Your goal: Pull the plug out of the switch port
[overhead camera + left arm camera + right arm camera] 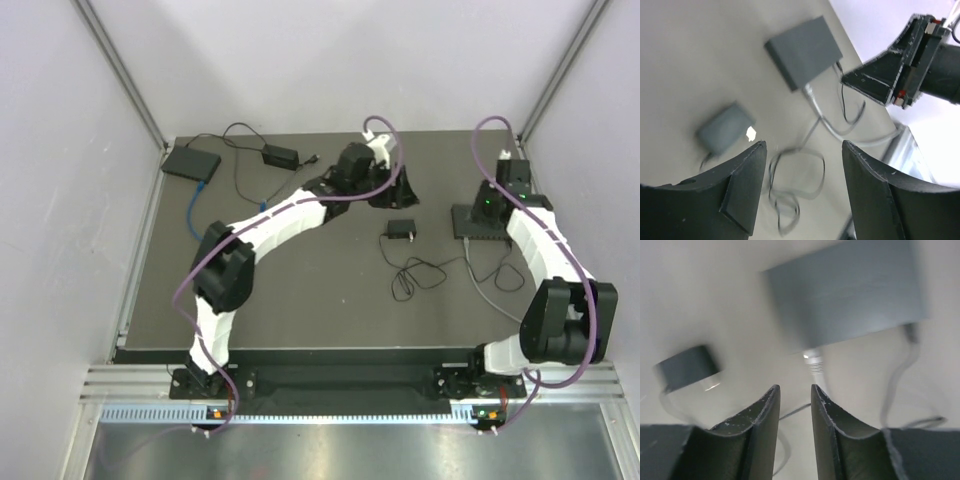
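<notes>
The switch is a dark flat box [462, 222] at the right of the mat, also in the left wrist view [802, 50] and the right wrist view [845, 295]. A grey plug [812, 361] with a grey cable sits in its near side port; it also shows in the left wrist view [808, 93]. My right gripper [488, 212] hovers over the switch; its jaws [795, 387] stand a narrow gap apart, empty, just short of the plug. My left gripper [393, 190] is wide open and empty [804, 142], above the mat left of the switch.
A small power adapter [402, 229] with a looped black cable [415, 275] lies between the arms. A second black box [190, 162] with a blue cable [195, 205] and another adapter [280, 156] lie at the back left.
</notes>
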Controlling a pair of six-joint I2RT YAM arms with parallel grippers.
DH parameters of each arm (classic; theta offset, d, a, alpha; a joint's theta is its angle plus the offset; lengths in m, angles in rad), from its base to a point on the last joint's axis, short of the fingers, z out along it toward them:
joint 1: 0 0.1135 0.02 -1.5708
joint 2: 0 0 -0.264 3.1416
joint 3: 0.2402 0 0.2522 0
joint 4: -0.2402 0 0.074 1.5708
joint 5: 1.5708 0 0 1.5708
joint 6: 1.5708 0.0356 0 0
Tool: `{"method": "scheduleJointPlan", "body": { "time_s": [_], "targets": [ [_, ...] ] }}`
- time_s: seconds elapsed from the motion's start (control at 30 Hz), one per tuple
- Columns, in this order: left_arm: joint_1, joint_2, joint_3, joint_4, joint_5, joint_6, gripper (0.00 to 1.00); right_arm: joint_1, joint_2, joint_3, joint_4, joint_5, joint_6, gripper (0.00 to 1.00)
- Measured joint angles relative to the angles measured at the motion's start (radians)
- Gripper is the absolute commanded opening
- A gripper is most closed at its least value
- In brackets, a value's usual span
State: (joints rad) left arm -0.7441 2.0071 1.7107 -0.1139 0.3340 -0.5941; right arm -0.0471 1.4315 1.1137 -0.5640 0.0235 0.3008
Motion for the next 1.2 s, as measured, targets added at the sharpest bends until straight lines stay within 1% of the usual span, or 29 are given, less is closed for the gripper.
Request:
{"method": "scheduleJointPlan", "body": {
  "time_s": [0.13, 0.3, 0.4, 0.5, 0.7, 0.87, 1.17, 1.2],
  "targets": [
    [-0.057, 0.117, 0.093, 0.065, -0.048, 0.030, 0.67, -0.075, 0.000, -0.055, 0.029, 0.043, -0.001, 0.30],
    [-0.098, 0.248, 0.180, 0.150, -0.082, 0.063, 0.67, -0.079, 0.019, -0.100, 0.051, 0.037, -0.009, 0.30],
    [-0.104, 0.333, 0.241, 0.197, -0.086, 0.066, 0.67, -0.080, 0.047, -0.113, 0.083, 0.010, -0.017, 0.32],
    [-0.102, 0.385, 0.266, 0.215, -0.088, 0.066, 0.67, -0.080, 0.074, -0.127, 0.113, -0.019, -0.030, 0.34],
    [-0.099, 0.406, 0.268, 0.219, -0.082, 0.065, 0.67, -0.080, 0.146, -0.130, 0.153, -0.055, -0.069, 0.36],
    [-0.100, 0.406, 0.268, 0.219, -0.070, 0.066, 0.67, -0.080, 0.196, -0.130, 0.165, -0.054, -0.094, 0.36],
    [-0.099, 0.406, 0.264, 0.208, -0.071, 0.082, 0.67, -0.070, 0.261, -0.128, 0.202, -0.081, -0.119, 0.29],
    [-0.099, 0.406, 0.263, 0.206, -0.071, 0.085, 0.67, -0.064, 0.263, -0.126, 0.204, -0.077, -0.125, 0.25]
  ]
}}
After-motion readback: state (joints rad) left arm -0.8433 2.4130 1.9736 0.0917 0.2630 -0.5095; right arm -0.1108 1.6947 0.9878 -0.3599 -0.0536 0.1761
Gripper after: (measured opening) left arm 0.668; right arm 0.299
